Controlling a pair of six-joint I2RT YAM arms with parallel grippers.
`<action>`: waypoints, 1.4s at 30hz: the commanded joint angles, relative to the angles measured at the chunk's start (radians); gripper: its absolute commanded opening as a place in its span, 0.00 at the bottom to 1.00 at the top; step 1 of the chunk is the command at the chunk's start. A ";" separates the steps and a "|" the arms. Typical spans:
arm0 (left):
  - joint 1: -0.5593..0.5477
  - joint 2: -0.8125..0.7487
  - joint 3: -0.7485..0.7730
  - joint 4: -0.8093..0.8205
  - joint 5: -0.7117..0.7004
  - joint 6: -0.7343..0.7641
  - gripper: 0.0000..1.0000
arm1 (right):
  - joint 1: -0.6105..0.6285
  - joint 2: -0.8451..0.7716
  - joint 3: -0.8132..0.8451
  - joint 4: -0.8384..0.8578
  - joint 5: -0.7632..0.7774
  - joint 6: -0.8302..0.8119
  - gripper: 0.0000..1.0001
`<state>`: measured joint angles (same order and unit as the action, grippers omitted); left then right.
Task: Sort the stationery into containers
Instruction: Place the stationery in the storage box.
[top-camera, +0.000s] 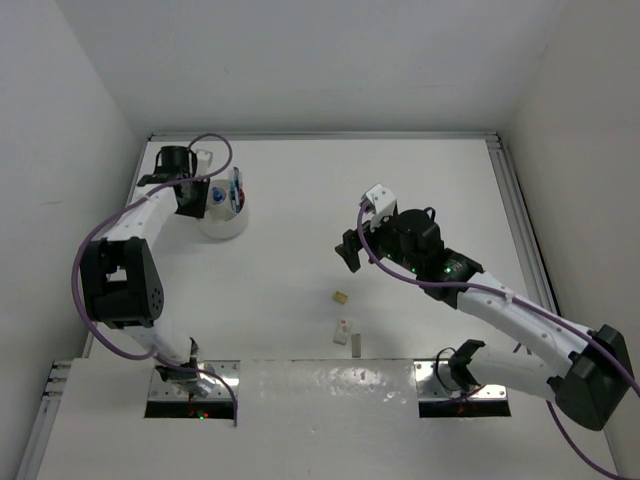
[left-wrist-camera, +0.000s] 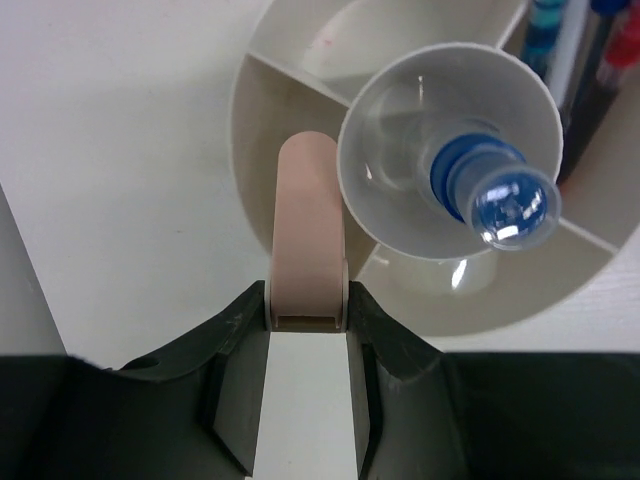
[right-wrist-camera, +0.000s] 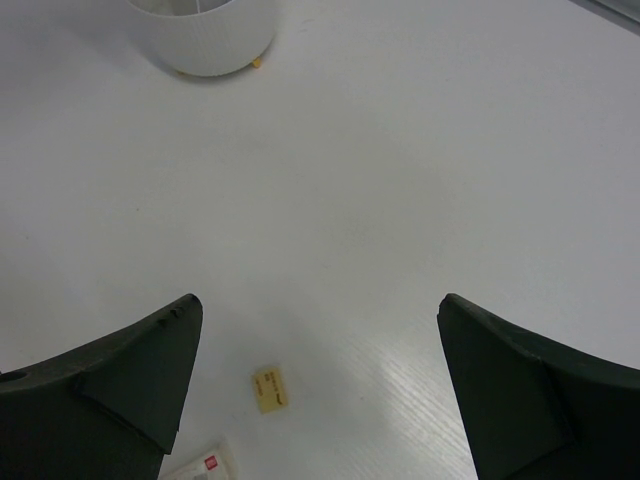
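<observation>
One tabletop (top-camera: 420, 190) carries one round divided tub (top-camera: 226, 230) (one blue-capped bottle (left-wrist-camera: 498, 195) stands in its centre cup). The left pincer (left-wrist-camera: 308, 325) pinches one pink eraser (left-wrist-camera: 310, 220) over a compartment; the right pincer (right-wrist-camera: 318, 305) hangs spread near one tan block (right-wrist-camera: 268, 388).

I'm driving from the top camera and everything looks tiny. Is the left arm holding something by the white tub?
Observer: Yes. The left gripper is shut on a pink eraser, and the eraser's end is over one compartment of the tub.
Operator: What's the blue dot in the tub?
Observer: It's a blue-capped bottle, standing cap up in the middle cup.
Operator: Is the right arm holding anything?
Observer: No. The right gripper is open and empty, with the tan block on the table below it.
</observation>
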<state>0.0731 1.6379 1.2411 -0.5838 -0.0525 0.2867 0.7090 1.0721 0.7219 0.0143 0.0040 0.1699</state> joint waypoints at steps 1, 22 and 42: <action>-0.002 -0.035 0.026 -0.054 0.005 0.019 0.00 | -0.002 -0.018 -0.006 0.023 0.014 0.017 0.99; -0.007 0.108 0.221 -0.194 -0.007 -0.078 0.40 | 0.001 -0.032 -0.018 0.016 0.016 0.019 0.99; -0.025 -0.039 0.245 -0.091 0.020 -0.061 0.29 | 0.012 -0.035 -0.026 0.007 0.025 0.028 0.99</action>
<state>0.0628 1.6367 1.4738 -0.7128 -0.0383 0.2089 0.7158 1.0546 0.6994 0.0113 0.0181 0.1848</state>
